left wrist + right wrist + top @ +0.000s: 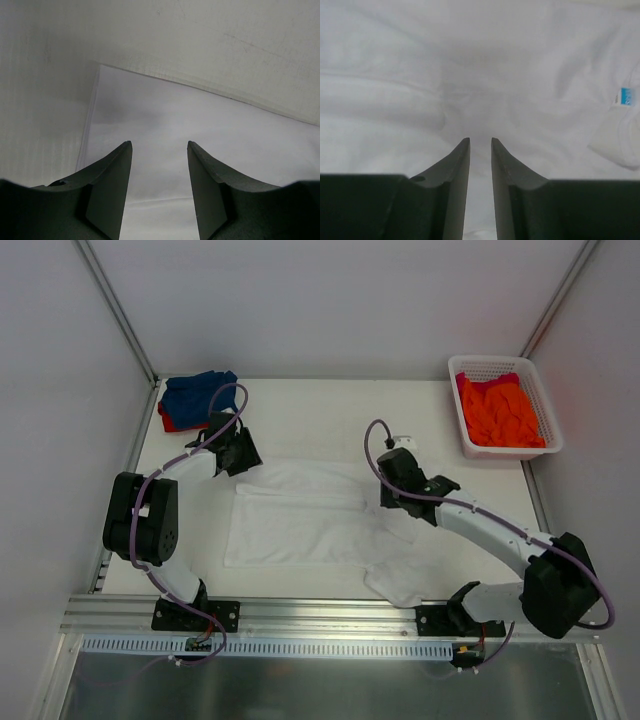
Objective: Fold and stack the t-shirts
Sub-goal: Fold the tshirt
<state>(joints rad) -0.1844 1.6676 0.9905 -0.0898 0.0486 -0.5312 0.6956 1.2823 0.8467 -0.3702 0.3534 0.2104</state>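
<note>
The large white t-shirt (300,520) lies spread flat in the middle of the table, with one sleeve trailing toward the near right edge. My left gripper (246,460) (160,145) hovers at the shirt's far left corner, its jaws open with nothing between them. My right gripper (392,490) (480,140) hangs low over the shirt's right side, jaws a narrow gap apart with white cloth (470,75) showing through the gap. A turquoise neck label (626,96) shows at the right. A blue t-shirt (200,395) lies on a red one (165,422) at the far left corner. The orange t-shirt (498,412) fills the basket.
The white lattice basket (500,362) stands at the table's far right corner. White walls close in the table at the back and both sides. A metal rail (320,612) runs along the near edge, where both arm bases sit.
</note>
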